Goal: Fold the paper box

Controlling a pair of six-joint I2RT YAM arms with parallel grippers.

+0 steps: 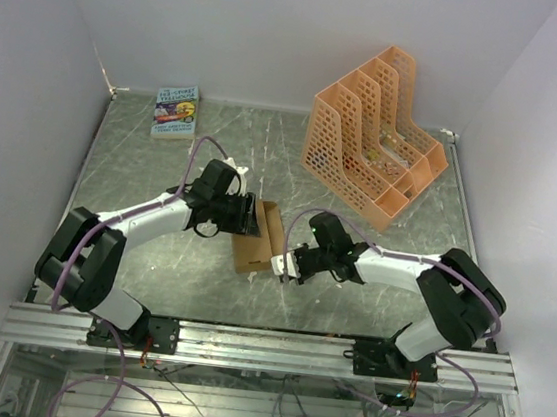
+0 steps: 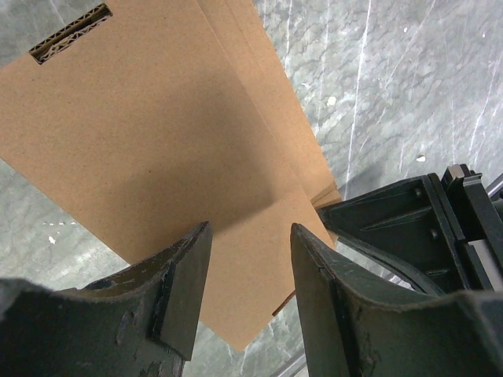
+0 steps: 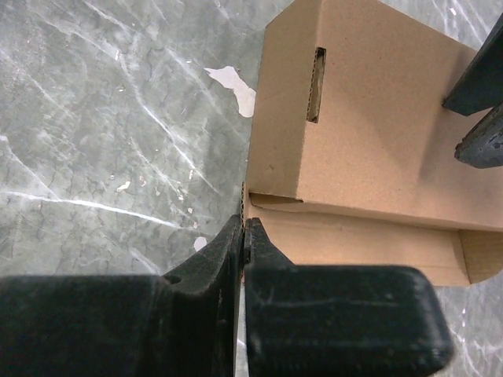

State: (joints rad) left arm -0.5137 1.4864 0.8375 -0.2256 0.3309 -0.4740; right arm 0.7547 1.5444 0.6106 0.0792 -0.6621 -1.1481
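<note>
The paper box (image 1: pixel 252 246) is plain tan cardboard, partly folded, lying in the middle of the table between my two arms. My left gripper (image 1: pixel 249 215) hangs over its far left side; in the left wrist view it (image 2: pixel 250 229) stands open above the flat brown panel (image 2: pixel 157 133), with nothing between the fingers. My right gripper (image 1: pixel 280 266) is at the box's near right edge. In the right wrist view it (image 3: pixel 245 224) is shut on the thin corrugated edge of a side flap of the box (image 3: pixel 369 118), just below a slot (image 3: pixel 317 85).
An orange perforated file rack (image 1: pixel 373 134) stands at the back right. A small colourful book (image 1: pixel 175 110) lies at the back left. White walls enclose the grey marbled table (image 1: pixel 163 165) on three sides.
</note>
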